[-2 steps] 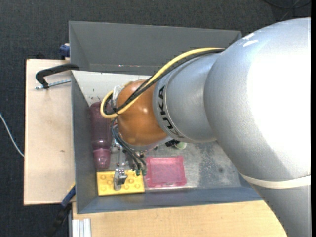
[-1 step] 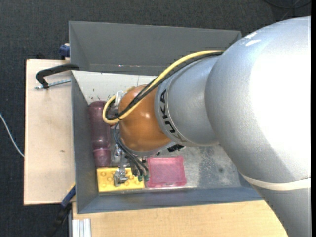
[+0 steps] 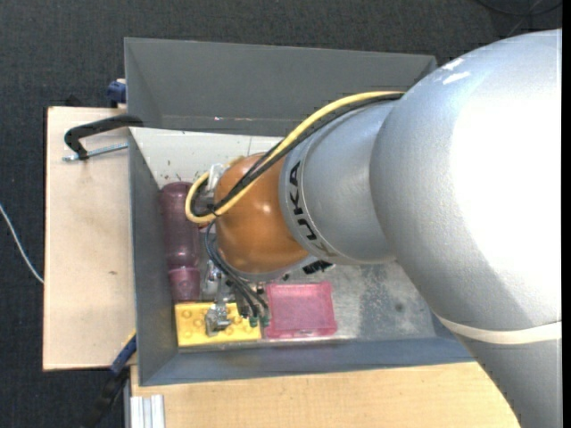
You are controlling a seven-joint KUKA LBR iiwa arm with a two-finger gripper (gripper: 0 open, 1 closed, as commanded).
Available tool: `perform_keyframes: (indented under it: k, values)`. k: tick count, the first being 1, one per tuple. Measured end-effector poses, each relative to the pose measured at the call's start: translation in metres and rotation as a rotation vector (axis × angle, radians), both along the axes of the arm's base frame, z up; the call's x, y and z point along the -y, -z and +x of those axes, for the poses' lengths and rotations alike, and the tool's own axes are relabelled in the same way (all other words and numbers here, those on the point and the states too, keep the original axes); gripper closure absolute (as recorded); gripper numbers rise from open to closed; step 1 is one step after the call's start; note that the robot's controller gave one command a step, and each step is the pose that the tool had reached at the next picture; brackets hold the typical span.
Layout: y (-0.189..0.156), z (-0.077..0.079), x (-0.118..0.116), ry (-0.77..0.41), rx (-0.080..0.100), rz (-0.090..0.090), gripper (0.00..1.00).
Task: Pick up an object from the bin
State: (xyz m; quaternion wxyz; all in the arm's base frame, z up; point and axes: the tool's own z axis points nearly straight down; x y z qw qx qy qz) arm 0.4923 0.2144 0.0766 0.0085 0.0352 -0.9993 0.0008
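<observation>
My gripper (image 3: pixel 218 313) hangs below the orange cover near the bin's front left corner. It is right over a flat yellow studded block (image 3: pixel 194 325) that lies along the front wall, and its tip looks to be touching the block's right part. Just right of the gripper lies a flat pink square piece (image 3: pixel 302 310). A mauve, bottle-like thing (image 3: pixel 178 230) lies along the left wall, its lower end (image 3: pixel 185 282) just left of the gripper.
The arm and its orange cover hide the middle and right of the bin. A speckled strip of bin floor shows right of the pink piece. The front and left walls stand close to the gripper.
</observation>
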Motion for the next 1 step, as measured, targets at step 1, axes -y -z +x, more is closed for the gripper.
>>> perform_keyframes:
  k: [1]
  values:
    - [-0.1312,0.0324,0.0255,-0.074,0.021,0.005,1.0]
